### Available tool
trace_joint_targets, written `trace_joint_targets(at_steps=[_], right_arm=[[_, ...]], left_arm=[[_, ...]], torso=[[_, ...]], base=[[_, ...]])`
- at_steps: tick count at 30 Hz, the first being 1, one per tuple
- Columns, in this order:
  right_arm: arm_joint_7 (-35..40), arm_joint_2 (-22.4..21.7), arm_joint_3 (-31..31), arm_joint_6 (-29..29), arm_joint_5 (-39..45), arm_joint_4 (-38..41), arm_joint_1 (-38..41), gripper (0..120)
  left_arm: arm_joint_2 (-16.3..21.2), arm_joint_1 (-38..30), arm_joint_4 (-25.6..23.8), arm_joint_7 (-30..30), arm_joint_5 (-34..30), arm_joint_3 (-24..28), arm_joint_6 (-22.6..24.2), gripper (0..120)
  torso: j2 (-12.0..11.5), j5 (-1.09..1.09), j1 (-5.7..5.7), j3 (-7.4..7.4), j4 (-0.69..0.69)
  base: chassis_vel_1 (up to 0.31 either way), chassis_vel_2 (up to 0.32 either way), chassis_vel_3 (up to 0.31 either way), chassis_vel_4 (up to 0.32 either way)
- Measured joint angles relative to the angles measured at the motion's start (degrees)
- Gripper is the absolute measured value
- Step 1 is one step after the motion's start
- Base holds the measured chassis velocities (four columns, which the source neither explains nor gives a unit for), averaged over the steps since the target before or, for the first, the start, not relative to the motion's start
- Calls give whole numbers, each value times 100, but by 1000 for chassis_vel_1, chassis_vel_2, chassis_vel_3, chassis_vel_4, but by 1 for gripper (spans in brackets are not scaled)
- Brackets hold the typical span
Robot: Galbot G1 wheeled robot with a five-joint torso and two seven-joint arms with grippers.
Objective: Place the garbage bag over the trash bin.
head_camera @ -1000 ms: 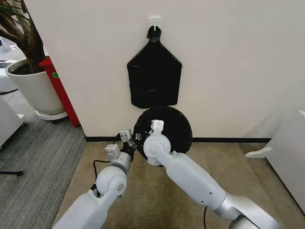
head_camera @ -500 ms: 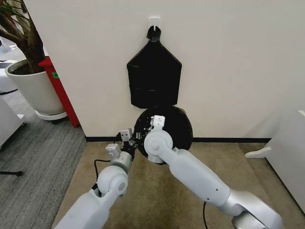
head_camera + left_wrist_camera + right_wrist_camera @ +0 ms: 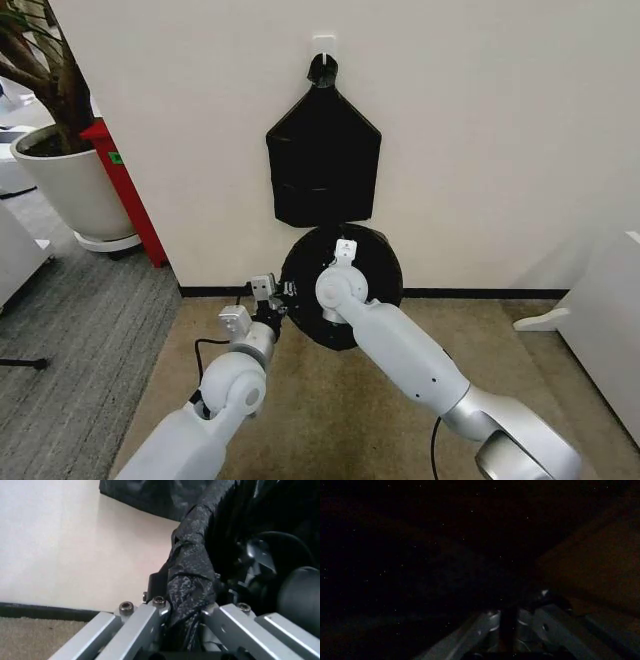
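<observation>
The garbage bag [image 3: 375, 262] is a glossy black round shape on the floor against the wall, and the trash bin is hidden beneath it. My left gripper [image 3: 272, 298] sits at the bag's left edge, shut on a twisted fold of black plastic [image 3: 192, 573]. The right arm's wrist [image 3: 340, 285] is pushed into the bag's mouth from the front. In the right wrist view the right gripper [image 3: 507, 617] sits in near darkness, with black plastic all around it.
A flat black bundle of bags [image 3: 323, 165] hangs from a wall hook just above. At the left stand a large white plant pot [image 3: 70, 185] and a red panel [image 3: 128, 195]. White furniture [image 3: 605, 320] is at the right. Tan carpet [image 3: 300, 400] lies under the arms.
The right arm's wrist has shifted right and a little farther toward the wall inside the bag's mouth. The left gripper has kept its hold in almost the same place.
</observation>
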Motion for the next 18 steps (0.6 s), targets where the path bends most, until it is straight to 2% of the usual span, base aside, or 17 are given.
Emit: trace_joint_targets(at_steps=[7, 10, 18], right_arm=[[317, -197, -153, 20, 306, 723, -180, 0], [355, -203, -196, 21, 371, 775, -232, 0], [66, 25, -6, -4, 168, -14, -259, 0]], left_arm=[[-33, 0, 34, -5, 20, 23, -14, 2], [-43, -12, 39, -8, 22, 33, -15, 2], [-20, 31, 5, -16, 27, 20, -15, 2]], torso=[[0, -1, 0, 0, -1], [0, -1, 0, -1, 0], [0, 0, 0, 0, 0]], base=[[0, 0, 0, 0], [0, 0, 0, 0], [0, 0, 0, 0]])
